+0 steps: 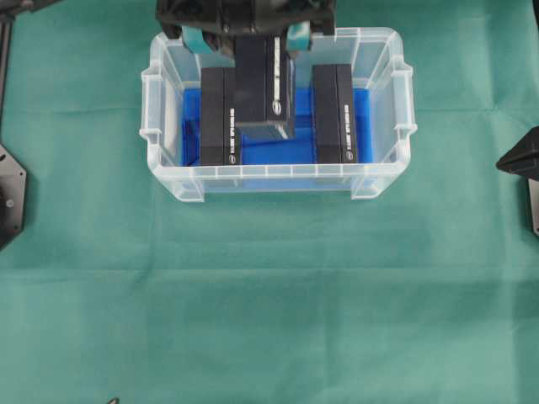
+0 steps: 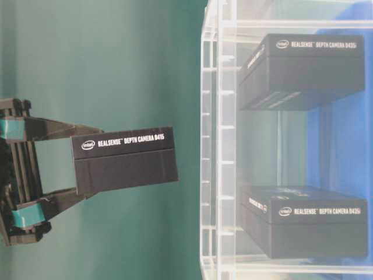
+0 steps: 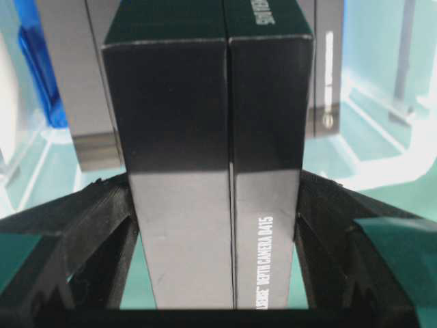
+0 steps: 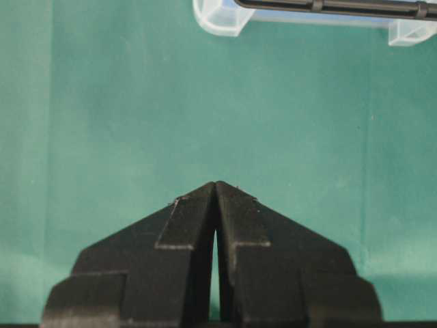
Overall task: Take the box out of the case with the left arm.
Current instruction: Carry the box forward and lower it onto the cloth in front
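Observation:
The case (image 1: 383, 50), a clear tub with a blue floor, stands at the back middle of the green cloth. My left gripper (image 1: 248, 52) reaches in from the far edge and is shut on a black box (image 1: 264, 84), held over the case's middle. The table-level view shows the box (image 2: 124, 160) apart from the case's rim (image 2: 213, 146), with the left gripper (image 2: 87, 163) clamped on its end. In the left wrist view both fingers (image 3: 102, 219) press the sides of the box (image 3: 212, 137). My right gripper (image 4: 216, 188) is shut over bare cloth.
Two more black boxes lie in the case, one on the left (image 1: 221, 118) and one on the right (image 1: 335, 114). Part of the right arm (image 1: 522, 160) shows at the right edge. A corner of the case (image 4: 218, 17) shows ahead of the right gripper.

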